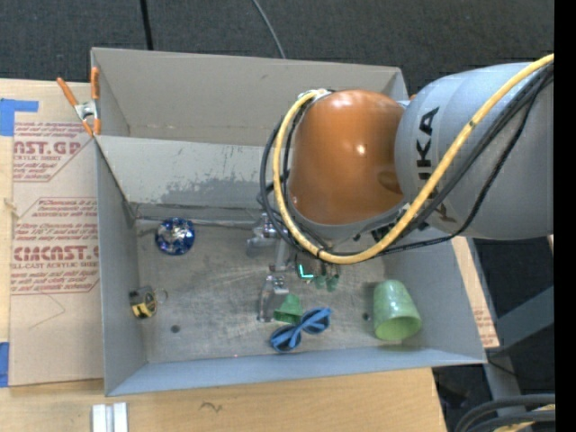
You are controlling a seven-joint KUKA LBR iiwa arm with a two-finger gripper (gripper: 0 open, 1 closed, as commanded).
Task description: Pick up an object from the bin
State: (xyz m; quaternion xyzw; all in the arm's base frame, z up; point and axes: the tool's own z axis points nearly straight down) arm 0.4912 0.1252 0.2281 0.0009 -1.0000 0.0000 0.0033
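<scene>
- Grey metal bin [117, 268], mostly bare scuffed floor, just a handful of loose bits scattered about.
- Coming in from the right and hanging over the middle of the bin: big rounded orange cover [346, 156] on the arm's wrist, looped with yellow and black cables.
- Poking down below that cover: pincer [273, 297], low over the floor toward the front middle. Spread or pressed together, honestly can't tell from this angle.
- Right beside the pincer's tip: small bright green plastic-looking piece [291, 310]. Touching or not, hard to say, and not clearly pinched.
- Just in front of that green piece, near the front wall: blue toy glasses [300, 328] with crossed arms.
- Off to the right, apart from the pincer: pale green plastic cup [394, 310] lying on its side.
- Way over on the left, near the back wall: shiny blue-and-white ball [175, 237].
- Left front: tiny yellow-and-black thing [142, 303], too small to identify.
</scene>
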